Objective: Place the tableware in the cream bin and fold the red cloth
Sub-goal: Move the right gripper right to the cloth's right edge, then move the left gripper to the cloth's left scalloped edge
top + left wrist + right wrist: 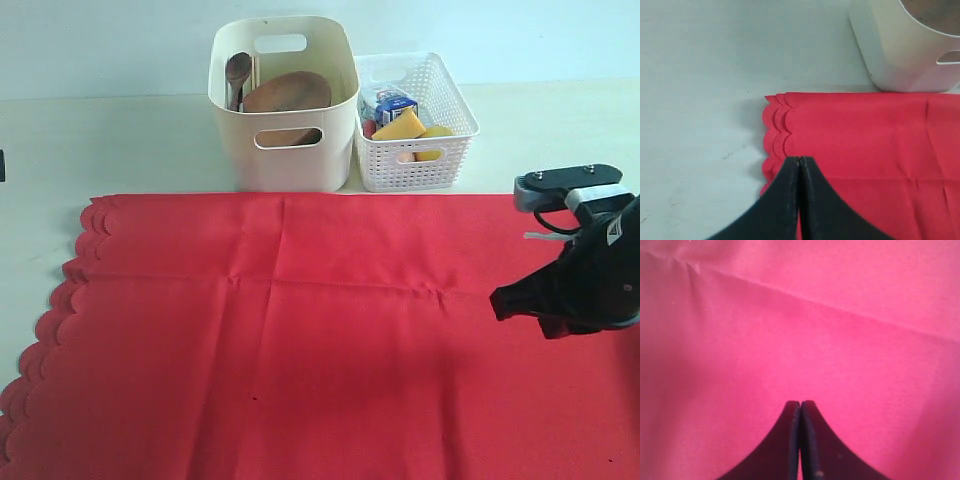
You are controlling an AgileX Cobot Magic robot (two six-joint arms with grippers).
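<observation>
On the left, the left arm's jaws are pressed shut with nothing between them that I can make out. They hang over the scalloped edge of the red cloth (865, 145), and its far-left corner lies just ahead of them, toward the cream bin (900, 55). The cloth is spread flat on the desk (110, 140), its long axis running left to right in the exterior view and its far edge touching or nearly touching the bin's foot. In the bin I can pick out 2 pieces, the dark wooden spoon (238, 68) and the round brown plate (290, 92); the rest of the tableware I cannot tell apart, and none shows on the cloth. Just right of the bin stands the white lattice basket (445, 150), holding a blue-white carton (396, 103) and a yellow cheese wedge (399, 126). The carton's print is too small to read, and I see no other writing. Furthest right, the right arm (595, 270) holds its jaws closed and empty above the cloth's right part, so I judge the folding not yet begun. The left arm is nearer the scalloped side and the right arm nearer the plain side.
</observation>
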